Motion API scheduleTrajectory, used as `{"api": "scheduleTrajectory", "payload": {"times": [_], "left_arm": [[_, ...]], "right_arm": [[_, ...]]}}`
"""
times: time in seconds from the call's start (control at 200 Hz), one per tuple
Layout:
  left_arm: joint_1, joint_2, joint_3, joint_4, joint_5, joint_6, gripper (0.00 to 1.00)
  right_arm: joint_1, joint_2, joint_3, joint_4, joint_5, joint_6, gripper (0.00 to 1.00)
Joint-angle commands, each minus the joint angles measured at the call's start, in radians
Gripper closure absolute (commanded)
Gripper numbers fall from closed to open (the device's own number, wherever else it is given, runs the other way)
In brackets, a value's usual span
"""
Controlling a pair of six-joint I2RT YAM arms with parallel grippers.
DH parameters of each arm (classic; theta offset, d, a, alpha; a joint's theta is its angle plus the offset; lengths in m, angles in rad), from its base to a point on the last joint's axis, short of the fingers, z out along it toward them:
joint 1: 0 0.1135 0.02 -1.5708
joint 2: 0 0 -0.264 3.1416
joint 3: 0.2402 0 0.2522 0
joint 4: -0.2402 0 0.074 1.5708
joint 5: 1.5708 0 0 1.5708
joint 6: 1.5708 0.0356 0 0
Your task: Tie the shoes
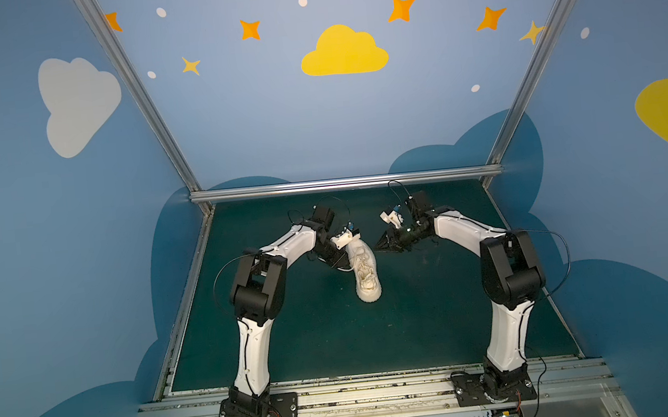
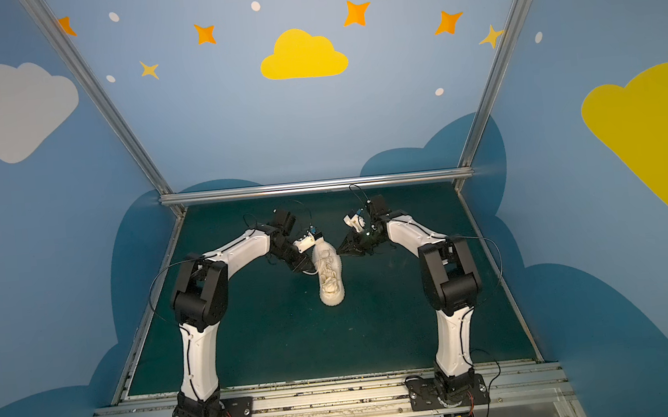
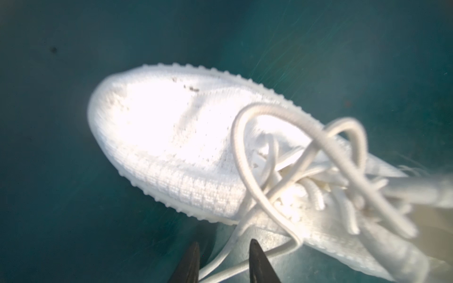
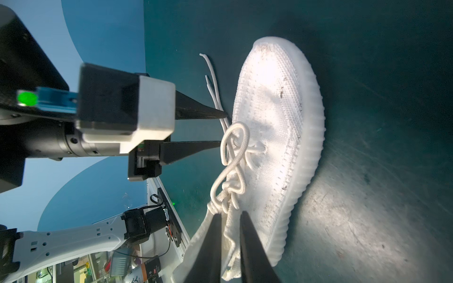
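The shoe [image 1: 365, 271] lies near the middle of the green mat [image 1: 316, 345]. In both top views its long axis runs near to far, with the toe at the far end and the heel at the near end. The laces [image 4: 234, 147] are heaped in loose loops over the tongue. Two free lace ends [image 4: 212, 80] trail onto the mat on the shoe's left side, toward the toe.

The left gripper [image 4: 223, 129] is set just beside the shoe's left flank, about mid-length, and is aimed rightward across the long axis. Its jaws stand partly apart with nothing clamped, and the free ends run close past the gap.

The right gripper [image 1: 378, 247] is placed just right of the toe end, its jaws only narrowly parted. In the right wrist view a strand shows in the gap, but whether it is pinched cannot be told.

The coming move is judged to turn on the strands lying left of the shoe and along its axis. The left arm is the nearer, and its jaws would need to be brought square across them.
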Motion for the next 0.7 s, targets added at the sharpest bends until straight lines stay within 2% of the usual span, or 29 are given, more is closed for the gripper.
{"api": "scheduleTrajectory", "payload": {"times": [0.0, 0.305, 0.691], "left_arm": [[-0.008, 0.012, 0.020, -0.031, -0.024, -0.010, 0.63], [-0.011, 0.026, 0.040, -0.051, -0.021, 0.004, 0.75], [-0.031, 0.056, 0.072, -0.092, -0.038, 0.023, 0.76]], "right_arm": [[-0.005, -0.038, -0.013, 0.002, -0.019, -0.001, 0.84], [-0.006, -0.050, -0.025, 0.006, -0.021, 0.001, 0.84], [-0.011, -0.062, -0.045, 0.006, -0.021, -0.002, 0.84]]}}
